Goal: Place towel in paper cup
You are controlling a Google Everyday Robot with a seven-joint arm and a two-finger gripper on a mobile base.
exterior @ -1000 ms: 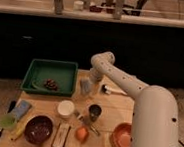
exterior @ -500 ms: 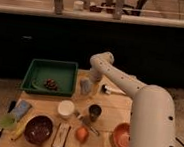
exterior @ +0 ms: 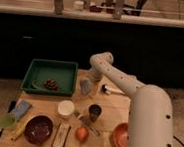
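The towel (exterior: 85, 86) is a small grey-blue cloth on the wooden table, just right of the green tray. My gripper (exterior: 93, 81) hangs from the white arm (exterior: 134, 88) and points down right at the towel's upper right side. It stands open, and I cannot tell whether it touches the cloth. The paper cup (exterior: 66, 108), short, white and round, stands in front of the towel, nearer the table's front and slightly left.
A green tray (exterior: 37, 74) holding a brown lump is at back left. A metal cup (exterior: 95, 112), an orange (exterior: 81, 133), a dark red bowl (exterior: 38, 128) and an orange bowl (exterior: 120, 137) crowd the front. A light-blue pad (exterior: 20, 109) and green cup (exterior: 8, 121) sit far left.
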